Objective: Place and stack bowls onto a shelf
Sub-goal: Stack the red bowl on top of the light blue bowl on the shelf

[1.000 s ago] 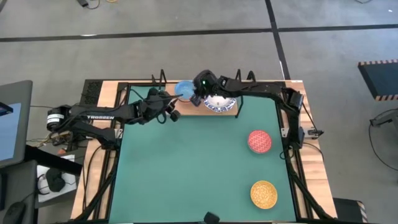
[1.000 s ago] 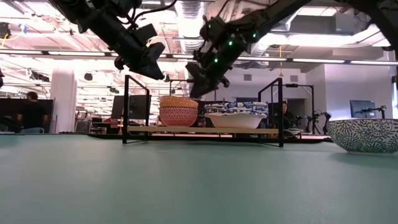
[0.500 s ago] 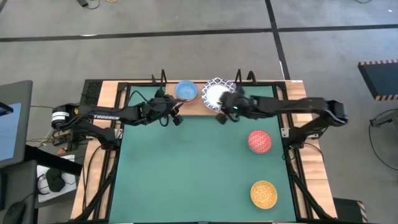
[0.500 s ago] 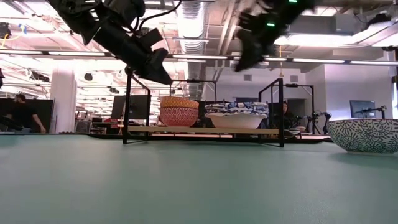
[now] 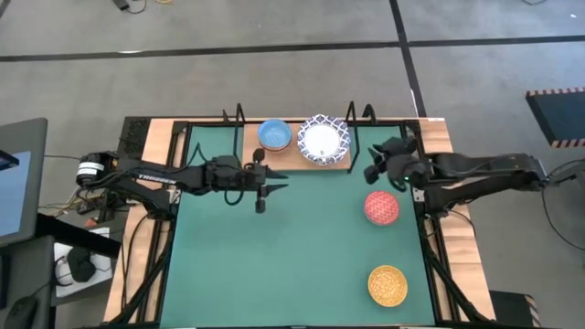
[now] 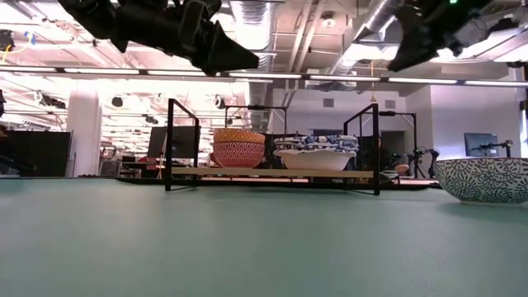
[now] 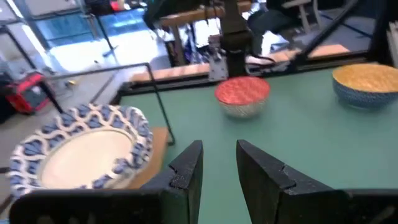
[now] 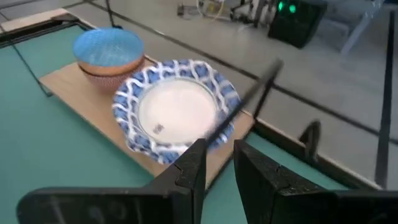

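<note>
The shelf (image 5: 294,159) stands at the table's far edge. On its board rest a light blue bowl (image 5: 273,135), stacked on another bowl (image 6: 238,154), and a wide blue-and-white bowl (image 5: 324,140) atop a like stack (image 6: 315,157). A red bowl (image 5: 381,207) and a yellow-gold bowl (image 5: 388,285) sit on the green mat at the right. My left gripper (image 5: 266,191) hovers in front of the shelf, narrowly open and empty (image 7: 219,167). My right gripper (image 5: 374,170) hangs right of the shelf, above the red bowl's far side, narrowly open and empty (image 8: 215,163).
The shelf's black wire posts (image 6: 170,142) (image 6: 379,147) rise at both ends of the board. The green mat (image 5: 283,265) lies bare in its middle and left. A patterned bowl (image 6: 483,179) shows at the right in the low view.
My right gripper has drawn back from above the shelf toward the table's right edge and risen, uncovering the blue-and-white bowl. My left gripper has swung away from the light blue bowl toward the near edge and turned level, pointing right. The bowls on the shelf have stayed.
</note>
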`<state>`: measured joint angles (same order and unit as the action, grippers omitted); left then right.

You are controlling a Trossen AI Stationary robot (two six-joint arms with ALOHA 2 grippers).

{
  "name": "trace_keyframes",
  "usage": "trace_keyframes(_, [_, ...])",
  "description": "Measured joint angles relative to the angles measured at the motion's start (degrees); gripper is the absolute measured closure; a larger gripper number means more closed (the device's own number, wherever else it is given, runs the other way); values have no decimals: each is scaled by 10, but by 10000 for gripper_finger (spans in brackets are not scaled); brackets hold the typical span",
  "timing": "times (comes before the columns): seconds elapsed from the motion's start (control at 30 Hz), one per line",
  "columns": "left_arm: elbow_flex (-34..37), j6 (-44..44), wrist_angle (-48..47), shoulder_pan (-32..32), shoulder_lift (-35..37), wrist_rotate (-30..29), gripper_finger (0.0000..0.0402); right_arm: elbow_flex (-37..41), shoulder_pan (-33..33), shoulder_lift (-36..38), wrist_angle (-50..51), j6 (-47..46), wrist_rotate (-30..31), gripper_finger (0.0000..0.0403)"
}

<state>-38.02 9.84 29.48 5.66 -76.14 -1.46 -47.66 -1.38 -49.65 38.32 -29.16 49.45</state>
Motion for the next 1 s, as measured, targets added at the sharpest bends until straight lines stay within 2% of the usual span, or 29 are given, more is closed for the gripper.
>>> trace_keyframes(0.1, [0, 4, 6, -1, 0, -3, 317, 0, -12, 22, 72, -68, 0, 296])
trace_keyframes(0.23, [0, 4, 6, -1, 0, -3, 317, 0, -25, 26, 221, -201, -6, 296])
trace_keyframes(0.33, [0, 5, 7, 0, 0, -4, 317, 0, -30, 17, 322, -289, -37, 296])
trace_keyframes(0.4, [0, 7, 6, 0, 0, -4, 317, 1, -31, 9, 355, -321, -75, 296])
trace_keyframes(0.57, [0, 42, 7, 0, 0, -6, 317, 21, -23, -13, 356, -356, -172, 296])
trace_keyframes(0.73, [0, 63, -7, -10, 0, -3, 317, 85, -14, -36, 349, -381, -258, 296])
trace_keyframes(0.87, [0, 65, -6, -18, 0, -3, 316, 121, -16, -40, 297, -381, -281, 286])
trace_keyframes(1.0, [0, 65, 1, -22, 0, -3, 316, 134, -16, -45, 273, -375, -285, 255])
